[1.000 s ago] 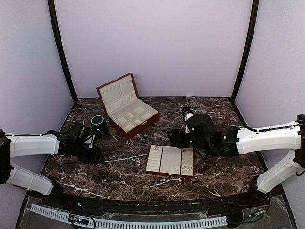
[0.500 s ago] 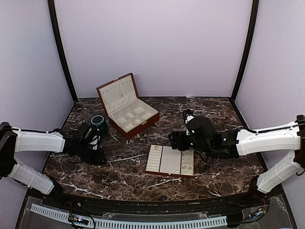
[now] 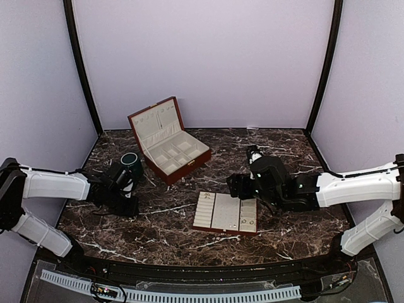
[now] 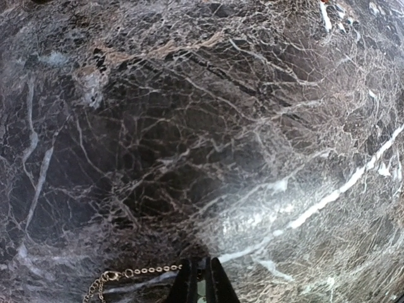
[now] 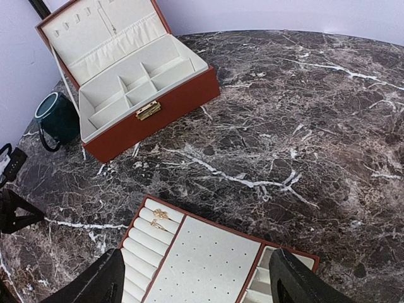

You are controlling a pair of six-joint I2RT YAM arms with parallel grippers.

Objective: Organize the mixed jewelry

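Tray [image 3: 218,213]: nearest; two gold rings [image 5: 158,219] sit in its roll slots, and the small cells are too tiny to read.
Right fingers [image 5: 101,281]: spread wide above the tray, holding nothing.
Left fingers [image 4: 219,287]: pressed together, it seems on one end of the chain [image 4: 142,271].
Chain: lies on the dark surface [image 4: 221,126]; better to lift slowly and straight, so it cannot slip.
Clasp end: cut off by the picture edge.
Cup [image 3: 131,161], box [image 3: 169,148]: farther back, the box open.

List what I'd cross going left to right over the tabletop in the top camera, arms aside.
dark green cup → open wooden box → flat compartment tray
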